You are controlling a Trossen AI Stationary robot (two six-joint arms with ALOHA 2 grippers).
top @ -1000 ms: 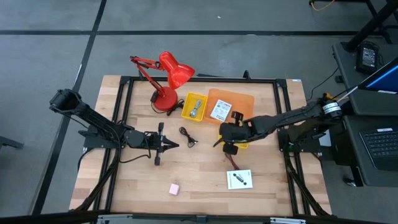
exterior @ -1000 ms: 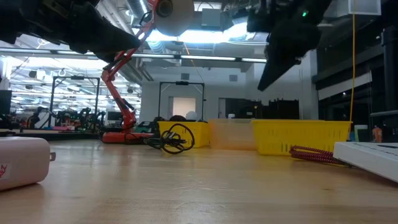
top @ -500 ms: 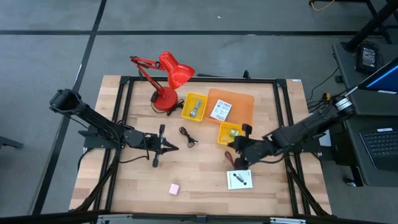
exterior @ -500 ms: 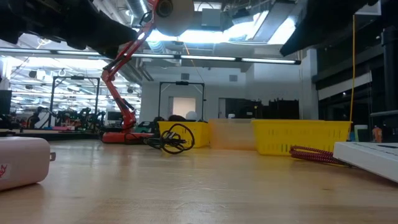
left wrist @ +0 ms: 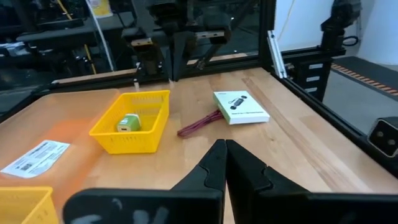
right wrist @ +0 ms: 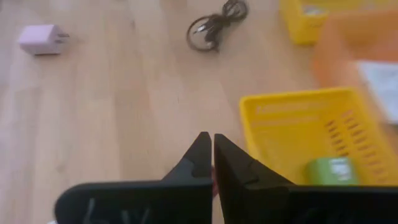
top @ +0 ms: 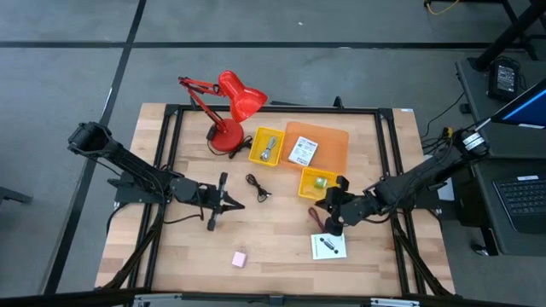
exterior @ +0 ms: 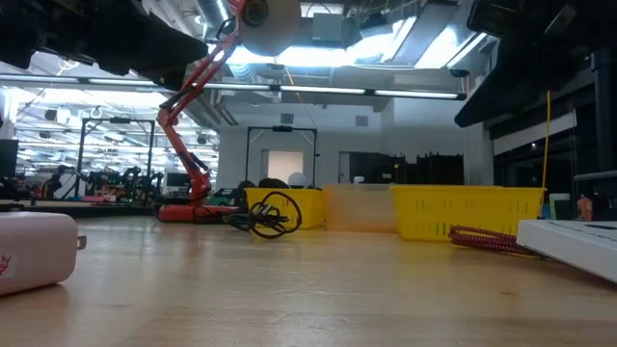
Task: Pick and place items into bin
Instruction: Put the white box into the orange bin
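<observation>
A: Start at your right gripper [top: 327,223]. Its fingers are pressed together with nothing between them, above the wood just beside the small yellow plastic basket [top: 315,183] and the thin maroon cord [top: 322,221].

B: And your left gripper [top: 236,201]?

A: Fingers together too, empty, near the coiled black cable [top: 258,187] at the table's middle.

B: Note the items for yourself, then.

A: A small green block [right wrist: 329,169] lies inside that yellow basket. One thin white box with black marks [top: 328,246] lies flat on the bare wood, just past the cord. A white card [top: 301,152] lies in the orange translucent tray [top: 333,145]. A coiled bluish-grey cable [top: 268,151] sits in the other yellow basket [top: 265,146]. The small pink block [top: 239,258] lies alone near the front edge, well apart from the rest.

B: Surface and room?

A: You have a light wooden tabletop [top: 273,230] in a black metal frame, with a red desk lamp [top: 230,107] at its back. Around it, grey floor; the low view shows a long lit workshop hall.
</observation>
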